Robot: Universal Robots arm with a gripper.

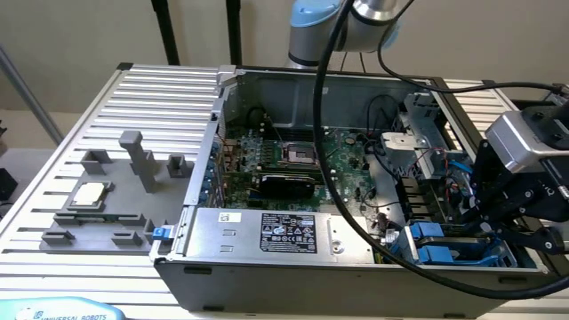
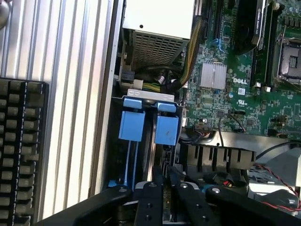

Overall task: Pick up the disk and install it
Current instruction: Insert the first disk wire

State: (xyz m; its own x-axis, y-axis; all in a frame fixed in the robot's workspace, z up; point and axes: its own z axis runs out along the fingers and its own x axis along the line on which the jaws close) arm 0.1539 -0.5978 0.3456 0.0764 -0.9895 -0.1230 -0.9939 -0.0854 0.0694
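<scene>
Disk [image 2: 167, 130], blue carrier, on edge in PC drive bay [image 2: 115, 150]

An open computer case [image 1: 200, 257] sits on the ribbed surface [image 1: 164, 87], green motherboard [image 1: 342, 157] exposed, a grey power-supply box [image 1: 284, 233] along its near wall. At the exterior view's left, a silver chip [image 1: 90, 195] rests on grey fixtures [image 1: 93, 230]. A black keyboard [image 2: 21, 150] lies beside the case.
</scene>
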